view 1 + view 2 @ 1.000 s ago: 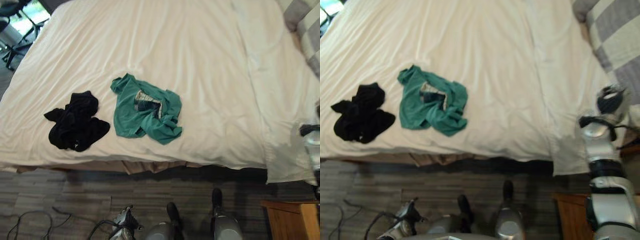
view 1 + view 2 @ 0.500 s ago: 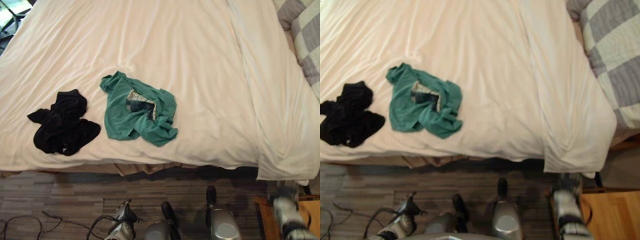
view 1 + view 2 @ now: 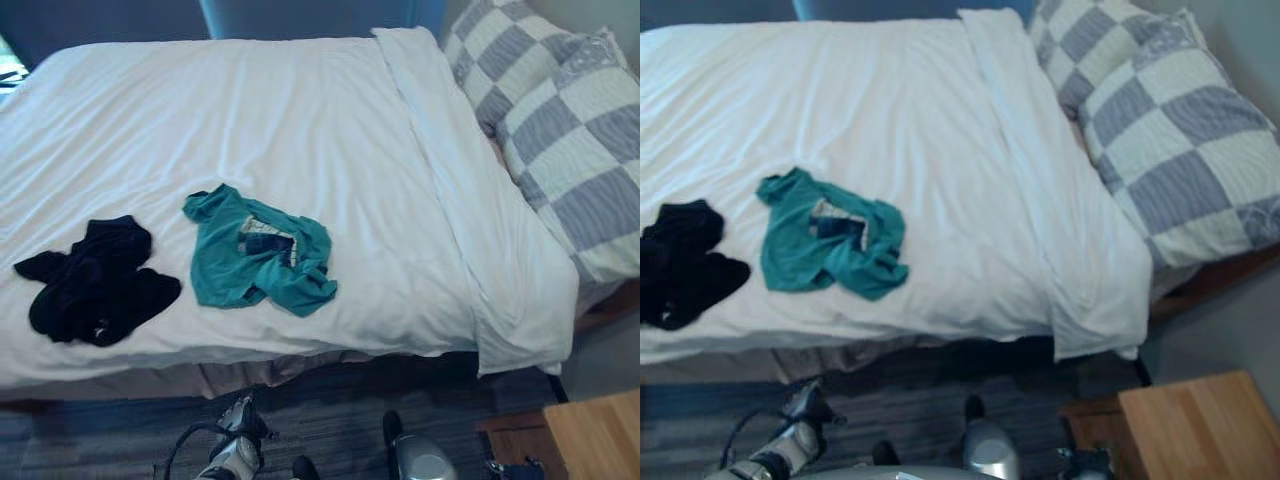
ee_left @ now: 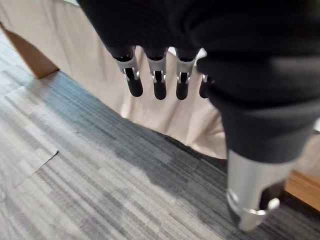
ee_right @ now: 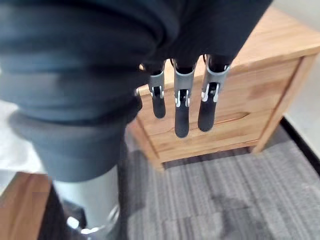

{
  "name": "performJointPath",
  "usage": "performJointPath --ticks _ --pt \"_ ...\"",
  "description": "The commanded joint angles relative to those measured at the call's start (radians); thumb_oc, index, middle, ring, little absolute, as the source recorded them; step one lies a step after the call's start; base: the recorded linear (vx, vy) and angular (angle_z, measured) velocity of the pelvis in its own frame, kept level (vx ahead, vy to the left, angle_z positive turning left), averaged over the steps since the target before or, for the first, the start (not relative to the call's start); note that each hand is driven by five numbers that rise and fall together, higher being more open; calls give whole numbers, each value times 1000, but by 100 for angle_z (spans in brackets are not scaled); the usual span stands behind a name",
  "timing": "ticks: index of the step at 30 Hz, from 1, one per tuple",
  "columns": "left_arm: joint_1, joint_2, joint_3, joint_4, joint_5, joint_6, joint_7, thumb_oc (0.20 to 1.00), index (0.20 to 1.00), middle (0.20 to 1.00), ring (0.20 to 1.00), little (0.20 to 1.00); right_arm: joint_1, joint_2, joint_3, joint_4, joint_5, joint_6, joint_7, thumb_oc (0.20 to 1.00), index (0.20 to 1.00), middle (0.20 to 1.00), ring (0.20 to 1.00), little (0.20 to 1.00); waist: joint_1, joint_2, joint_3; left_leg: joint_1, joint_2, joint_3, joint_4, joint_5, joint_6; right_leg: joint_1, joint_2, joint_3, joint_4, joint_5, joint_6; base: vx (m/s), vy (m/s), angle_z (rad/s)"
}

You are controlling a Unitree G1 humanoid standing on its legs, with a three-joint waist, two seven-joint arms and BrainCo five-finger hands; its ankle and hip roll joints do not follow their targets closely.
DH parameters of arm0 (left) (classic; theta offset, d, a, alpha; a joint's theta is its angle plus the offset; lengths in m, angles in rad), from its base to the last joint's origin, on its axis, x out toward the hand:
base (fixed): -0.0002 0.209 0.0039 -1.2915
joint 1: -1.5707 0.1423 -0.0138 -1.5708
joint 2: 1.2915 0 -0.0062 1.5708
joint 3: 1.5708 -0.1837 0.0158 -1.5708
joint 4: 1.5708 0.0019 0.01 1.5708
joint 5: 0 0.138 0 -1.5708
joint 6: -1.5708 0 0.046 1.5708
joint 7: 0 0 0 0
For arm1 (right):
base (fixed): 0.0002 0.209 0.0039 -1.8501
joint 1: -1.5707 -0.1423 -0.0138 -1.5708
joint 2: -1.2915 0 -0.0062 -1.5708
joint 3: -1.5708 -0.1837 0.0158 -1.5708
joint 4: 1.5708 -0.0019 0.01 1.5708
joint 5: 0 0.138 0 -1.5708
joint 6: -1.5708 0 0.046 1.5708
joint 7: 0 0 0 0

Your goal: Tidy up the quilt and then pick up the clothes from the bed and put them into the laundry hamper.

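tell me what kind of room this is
Most likely a bedroom: a bed under a white quilt, checked pillows at its head, a wooden nightstand beside it, and a green shirt and black clothes lying on the quilt.

White quilt [image 3: 890, 130] lay smooth over the bed, its right edge folded in a band running toward the pillows. Two grey-and-white checked pillows [image 3: 1160, 130] sat at the right end. Green shirt [image 3: 830, 245] lay crumpled near the front edge, w/ black garment [image 3: 680, 275] just to its left, apart. Wooden nightstand [image 3: 1200, 425] stood at lower right on grey carpet [image 3: 890, 400].
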Motion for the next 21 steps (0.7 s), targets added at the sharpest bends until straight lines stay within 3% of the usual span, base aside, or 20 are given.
performJointPath --ticks 1,2,4,5,7,8,9,10,11,12,13,14,15,16,17,19,20,21 --pt "-30 -6 7 2 -31 -23 13 1000 1000 1000 1000 1000 -91 -47 39 27 -55 -11 7 1000 1000 1000 1000 1000 40 11 58 -183 -11 -18 329 -99 -77 92 -10 37 -124 -72 12 -103 30 64" --pt "-31 -6 7 2 -31 -23 13 1000 1000 1000 1000 1000 -92 -47 40 27 -55 -12 7 1000 1000 1000 1000 1000 40 12 55 -189 -10 -18 333 -98 -78 88 -9 37 -125 -69 11 -155 82 91" --pt "-28 -17 18 3 -60 -27 19 1000 1000 1000 1000 1000 -111 -57 53 41 -78 -6 5 1000 1000 1000 1000 1000 58 19 63 -242 47 -41 388 -42 -139 116 -42 8 -182 -63 11 -109 225 60" --pt "-15 -23 35 14 -86 -27 28 1000 1000 1000 1000 1000 -107 -51 60 35 -88 -9 18 1000 1000 1000 1000 1000 57 27 51 -211 97 -68 323 -61 -133 120 -74 -8 -199 -53 34 -33 414 30" --pt "2 -25 41 33 -85 -25 29 1000 1000 1000 1000 1000 -100 -45 70 27 -106 -7 34 1000 1000 1000 1000 1000 53 32 31 -169 157 -102 230 -29 -133 99 -110 -6 -190 -45 55 17 389 41" --pt "2 -25 41 33 -85 -25 29 1000 1000 1000 1000 1000 -100 -46 70 27 -106 -7 34 1000 1000 1000 1000 1000 53 32 32 -168 157 -102 229 -29 -133 100 -110 -6 -190 -45 55 9 523 31" --pt "6 -25 34 43 -72 -23 29 1000 1000 1000 1000 1000 -85 -41 71 32 -132 -1 44 1000 1000 1000 1000 1000 45 39 20 -150 248 -124 148 28 -151 78 -157 -3 -184 -39 82 0 602 15" --pt "-6 -26 30 41 -72 -27 37 1000 1000 1000 1000 1000 -76 -48 62 40 -134 -5 45 1000 1000 1000 1000 1000 39 40 19 -149 306 -106 117 75 -166 74 -190 -17 -184 -36 99 7 599 14" --pt "-6 -26 30 41 -72 -27 37 1000 1000 1000 1000 1000 -76 -48 62 41 -134 -6 45 1000 1000 1000 1000 1000 36 41 21 -145 306 -108 111 78 -167 79 -189 -20 -184 -39 99 122 617 22" --pt "-11 -26 15 32 -71 -24 42 1000 1000 1000 1000 1000 -60 -52 38 78 -121 0 38 1000 1000 1000 1000 1000 28 54 -2 -128 366 -53 72 112 -187 100 -224 -55 -187 -45 132 126 375 28" --pt "-10 -26 15 32 -70 -24 42 1000 1000 1000 1000 1000 -59 -52 38 79 -121 -1 38 1000 1000 1000 1000 1000 29 54 -1 -122 366 -51 67 114 -188 103 -224 -55 -188 -46 132 281 787 53" --pt "-27 -35 -19 14 -59 -28 33 1000 1000 1000 1000 1000 -19 -43 2 104 -117 6 44 1000 1000 1000 1000 1000 23 55 -25 -125 349 -23 30 109 -221 126 -282 -84 -188 -2 159 169 412 56" --pt "-27 -35 -20 14 -59 -28 33 1000 1000 1000 1000 1000 -18 -43 1 104 -118 6 44 1000 1000 1000 1000 1000 22 53 -26 -126 345 -26 30 109 -220 129 -285 -87 -191 -1 159 223 629 62" --pt "-30 -29 -25 13 -59 -28 33 1000 1000 1000 1000 1000 -15 -33 -3 105 -112 8 43 1000 1000 1000 1000 1000 18 40 -20 -135 304 -37 47 80 -207 119 -318 -77 -172 74 159 83 596 76" --pt "-32 -7 -39 20 -16 -25 11 1000 1000 1000 1000 1000 -11 -7 5 99 -114 14 50 1000 1000 1000 1000 1000 18 14 -8 -115 249 1 48 41 -180 67 -362 -114 -103 142 142 77 596 42" --pt "-32 -6 -38 20 -16 -25 11 1000 1000 1000 1000 1000 -12 -7 5 99 -114 14 50 1000 1000 1000 1000 1000 19 13 -10 -118 248 3 48 42 -179 62 -363 -112 -103 144 142 11 289 -30" --pt "-33 6 -40 18 -6 -21 3 1000 1000 1000 1000 1000 -16 -1 18 94 -114 12 54 1000 1000 1000 1000 1000 24 10 -3 -106 231 31 48 26 -160 36 -352 -155 -57 118 121 60 546 -39" --pt "-29 22 -24 20 -16 -19 -17 1000 1000 1000 1000 1000 -16 5 41 85 -126 3 69 1000 1000 1000 1000 1000 19 6 9 -75 201 81 20 16 -134 6 -248 -181 20 26 104 105 709 -34"
